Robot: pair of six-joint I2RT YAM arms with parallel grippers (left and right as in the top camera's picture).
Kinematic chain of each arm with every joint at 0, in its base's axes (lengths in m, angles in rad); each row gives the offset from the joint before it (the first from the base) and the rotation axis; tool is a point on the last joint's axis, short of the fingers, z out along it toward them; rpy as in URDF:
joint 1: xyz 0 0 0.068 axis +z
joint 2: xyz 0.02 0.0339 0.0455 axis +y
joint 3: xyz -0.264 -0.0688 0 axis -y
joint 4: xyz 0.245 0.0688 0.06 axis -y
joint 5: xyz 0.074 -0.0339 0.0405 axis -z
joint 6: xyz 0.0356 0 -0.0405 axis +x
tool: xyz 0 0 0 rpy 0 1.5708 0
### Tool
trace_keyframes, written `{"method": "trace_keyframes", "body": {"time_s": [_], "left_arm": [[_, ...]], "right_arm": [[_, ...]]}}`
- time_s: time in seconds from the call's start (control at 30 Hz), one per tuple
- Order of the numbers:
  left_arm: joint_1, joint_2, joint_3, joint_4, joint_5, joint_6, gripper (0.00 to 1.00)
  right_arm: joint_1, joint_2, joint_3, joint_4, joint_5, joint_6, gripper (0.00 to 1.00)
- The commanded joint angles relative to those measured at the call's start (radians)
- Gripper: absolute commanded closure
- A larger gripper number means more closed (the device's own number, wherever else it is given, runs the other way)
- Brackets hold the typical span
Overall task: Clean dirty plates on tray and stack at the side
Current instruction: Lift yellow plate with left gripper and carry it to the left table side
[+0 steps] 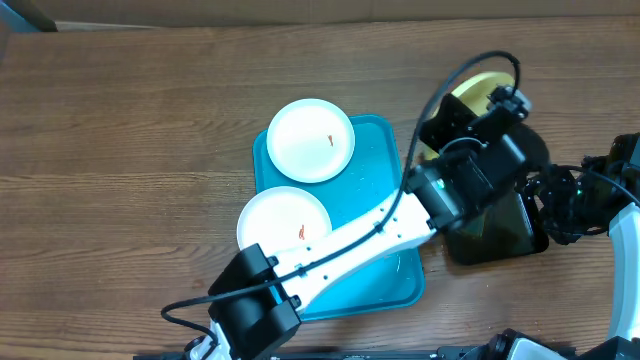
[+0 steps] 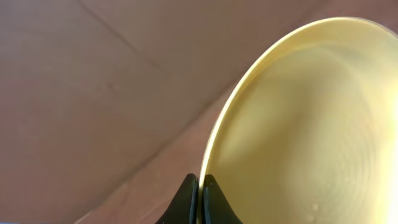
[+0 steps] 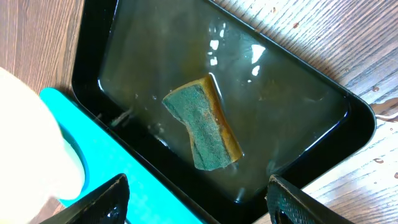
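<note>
**Onlooker A:** How far along is the washing-up?

**Onlooker B:** Early, by the look of it. The left gripper (image 2: pixel 198 183) is clenched on the rim of the yellow-rimmed plate (image 2: pixel 311 124). It holds the plate tilted at about 2 o'clock from the blue tray (image 1: pixel 385 150), by the far end of the black tray (image 3: pixel 362 118). One white plate (image 1: pixel 311 140) sits at 12 o'clock on the blue tray and a second white plate (image 1: pixel 283 222) at 8 o'clock. Both show red smears. Nothing is stacked at the side yet.

**A:** And the other claw?

**B:** The right gripper (image 3: pixel 198 190) hangs over the black tray with its fingers spread wide, grasping nothing. The green-and-yellow sponge (image 3: pixel 205 124) lies below it in the water.

**A:** Room to work?

**B:** Tight on the right. The black tray's rim lies just beside the blue tray's 3 o'clock edge. The left arm (image 1: pixel 350 240) slants across the blue tray's lower half, close by the second white plate. The wooden table (image 1: pixel 120 150) shows open wood from 9 to 12 o'clock, likely space for a stack. The water sits well below the black rim, though a hard dab could slop it.
</note>
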Motion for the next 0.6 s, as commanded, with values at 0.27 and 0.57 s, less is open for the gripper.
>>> {"method": "trace_keyframes", "body": {"time_s": [0.27, 0.57], "left_arm": [[0.027, -0.109, 0.016, -0.169, -0.068, -0.297, 0.96], [0.46, -0.454, 0.016, -0.664, 0.5, -0.7, 0.96]], "right_arm": [[-0.003, -0.009, 0.014, -0.002, -0.006, -0.007, 0.28], [-0.002, -0.009, 0.014, 0.008, -0.046, -0.084, 0.28]]}}
